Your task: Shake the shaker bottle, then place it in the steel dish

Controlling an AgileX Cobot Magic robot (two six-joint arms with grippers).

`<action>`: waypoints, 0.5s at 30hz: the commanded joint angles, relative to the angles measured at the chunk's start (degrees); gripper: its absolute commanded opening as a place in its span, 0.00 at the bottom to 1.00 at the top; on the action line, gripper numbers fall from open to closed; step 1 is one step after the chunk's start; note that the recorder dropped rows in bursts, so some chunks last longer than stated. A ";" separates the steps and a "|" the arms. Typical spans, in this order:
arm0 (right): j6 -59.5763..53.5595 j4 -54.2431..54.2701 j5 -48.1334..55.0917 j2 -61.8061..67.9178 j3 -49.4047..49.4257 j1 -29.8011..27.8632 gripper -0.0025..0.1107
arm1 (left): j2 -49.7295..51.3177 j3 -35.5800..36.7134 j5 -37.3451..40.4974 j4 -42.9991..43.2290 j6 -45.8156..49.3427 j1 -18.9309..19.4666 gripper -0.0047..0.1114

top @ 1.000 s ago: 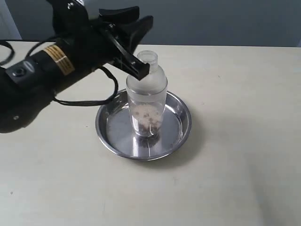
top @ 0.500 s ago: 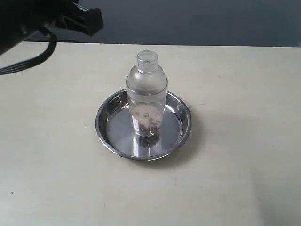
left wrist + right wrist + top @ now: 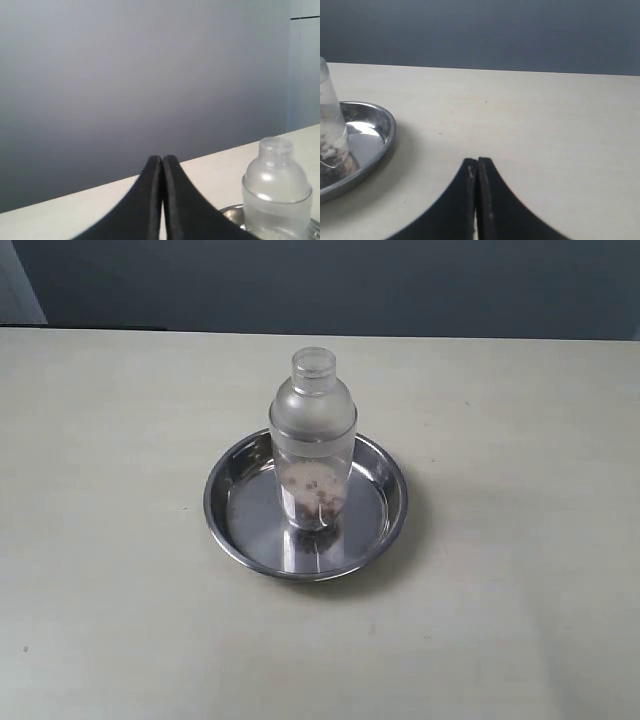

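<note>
The shaker bottle (image 3: pixel 312 435) stands upright in the middle of the steel dish (image 3: pixel 238 540), clear with a frosted dome, a small round cap and brown granules at its bottom. No gripper touches it, and neither arm shows in the exterior view. In the left wrist view my left gripper (image 3: pixel 162 159) is shut with nothing between its fingers, and the shaker bottle (image 3: pixel 276 192) and the steel dish (image 3: pixel 231 213) sit off to one side. My right gripper (image 3: pixel 477 161) is shut and empty over bare table, apart from the steel dish (image 3: pixel 380 145) and the shaker bottle (image 3: pixel 330 125).
The dish rests on a pale beige table (image 3: pixel 520 590). A dark blue-grey wall (image 3: pixel 400 285) runs behind the table's far edge.
My left arm has pulled away from the bottle to the upper left and left the exterior view. Its gripper has shut. The bottle and dish have stayed put.
</note>
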 commanded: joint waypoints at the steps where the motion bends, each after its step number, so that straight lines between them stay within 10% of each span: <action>1: -0.05 -0.15 -0.48 -0.22 0.07 0.21 0.02 | -10.39 4.29 8.86 1.93 -1.20 6.16 0.04; 15: -0.05 -0.15 -0.48 -0.22 0.07 0.21 0.02 | -26.97 12.37 30.69 8.91 -15.70 15.02 0.04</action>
